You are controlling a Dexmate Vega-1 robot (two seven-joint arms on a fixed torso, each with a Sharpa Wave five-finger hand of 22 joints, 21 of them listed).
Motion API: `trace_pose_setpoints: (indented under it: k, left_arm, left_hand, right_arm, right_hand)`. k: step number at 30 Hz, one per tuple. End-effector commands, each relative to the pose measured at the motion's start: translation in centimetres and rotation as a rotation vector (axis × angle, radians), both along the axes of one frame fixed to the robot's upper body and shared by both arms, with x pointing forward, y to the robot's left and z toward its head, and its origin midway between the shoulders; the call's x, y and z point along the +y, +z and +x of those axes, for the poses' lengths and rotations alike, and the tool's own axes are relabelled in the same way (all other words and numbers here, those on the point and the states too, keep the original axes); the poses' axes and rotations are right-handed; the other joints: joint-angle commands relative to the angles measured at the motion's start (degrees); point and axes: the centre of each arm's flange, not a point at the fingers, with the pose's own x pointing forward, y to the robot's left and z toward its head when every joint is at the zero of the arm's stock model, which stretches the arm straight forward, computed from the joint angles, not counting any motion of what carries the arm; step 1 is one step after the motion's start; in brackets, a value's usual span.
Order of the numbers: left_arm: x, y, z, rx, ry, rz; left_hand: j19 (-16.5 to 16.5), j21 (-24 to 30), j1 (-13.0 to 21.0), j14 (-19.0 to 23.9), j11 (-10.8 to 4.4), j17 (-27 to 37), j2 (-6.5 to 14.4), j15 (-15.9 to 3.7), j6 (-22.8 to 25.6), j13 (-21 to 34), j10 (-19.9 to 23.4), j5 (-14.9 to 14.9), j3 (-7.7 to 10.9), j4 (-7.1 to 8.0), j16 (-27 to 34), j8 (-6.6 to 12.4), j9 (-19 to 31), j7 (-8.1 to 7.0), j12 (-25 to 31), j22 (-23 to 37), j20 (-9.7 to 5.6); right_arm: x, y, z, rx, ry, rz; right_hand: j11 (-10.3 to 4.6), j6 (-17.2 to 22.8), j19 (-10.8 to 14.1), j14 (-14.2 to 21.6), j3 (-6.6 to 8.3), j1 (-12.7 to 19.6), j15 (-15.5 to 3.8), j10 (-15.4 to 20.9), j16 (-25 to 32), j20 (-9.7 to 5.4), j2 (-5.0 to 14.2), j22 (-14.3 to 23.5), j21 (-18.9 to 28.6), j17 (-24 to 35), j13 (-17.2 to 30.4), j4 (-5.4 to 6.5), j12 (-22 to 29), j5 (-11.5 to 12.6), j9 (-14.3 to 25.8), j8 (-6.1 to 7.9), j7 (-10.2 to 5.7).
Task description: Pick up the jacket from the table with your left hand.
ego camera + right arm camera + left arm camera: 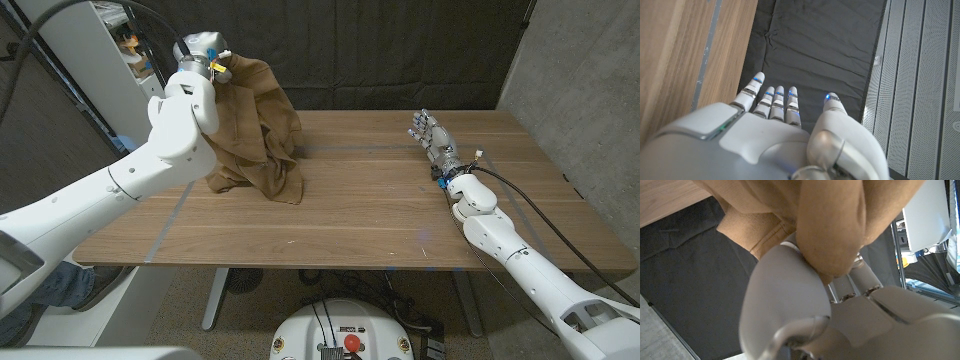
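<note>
A brown jacket point(255, 125) hangs from my left hand point(203, 58), which is raised above the table's far left part and grips the cloth at its top. The jacket's lower folds still touch the wooden table point(370, 225). In the left wrist view the brown cloth point(830, 225) is bunched between the fingers point(785, 305) of my left hand. My right hand point(432, 138) is at the table's right side, fingers straight and apart, holding nothing. The right wrist view shows those fingers point(775, 100) spread beside the tabletop.
A black curtain point(400, 50) hangs behind the table. A white shelf unit point(120, 50) stands at the back left and a grey wall panel point(580, 70) at the right. A pale stripe point(170, 225) runs across the tabletop near its left end.
</note>
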Motion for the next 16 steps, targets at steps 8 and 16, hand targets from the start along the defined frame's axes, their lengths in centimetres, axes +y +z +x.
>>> trace_pose_setpoints:
  k: [8, 16]
  left_arm:
    - [-0.18, 0.84, -1.14, -0.024, 0.001, 0.001]
    - [-0.67, 1.46, -0.92, -0.026, -0.001, 0.005]
  left_hand:
    - [-0.5, 1.5, 2.1, 2.3, -0.05, 0.7, 1.7, -3.16, 0.5, 0.5, 0.8, 0.6, 3.29, -2.23, 0.4, 0.38, 0.3, -0.04, -0.5, 0.0, -0.13]
    - [-0.8, 2.3, 1.9, 2.5, -0.15, 1.1, 1.5, -3.14, 0.4, 0.7, 1.2, 0.8, 3.63, -2.24, 0.4, 0.51, 0.6, -0.08, -1.0, -0.2, -0.15]
  right_arm:
    - [0.20, 0.43, -0.09, -0.006, 0.005, -0.009]
    - [-0.06, 0.08, 0.15, 0.000, 0.003, 0.006]
  right_hand:
    - [0.11, 0.5, 0.2, 0.6, -0.04, 0.5, -0.11, 0.5, 0.2, 0.07, 0.28, 0.1, 0.1, 0.1, 0.2, 0.06, 0.0, 0.2, 0.2, -0.09, -0.11]
    - [0.15, 0.5, 0.4, 0.7, -0.03, 0.5, -0.09, 0.5, 0.2, -0.07, 0.35, 0.1, 0.2, 0.2, 0.2, 0.06, 0.0, 0.2, 0.2, -0.11, -0.02]
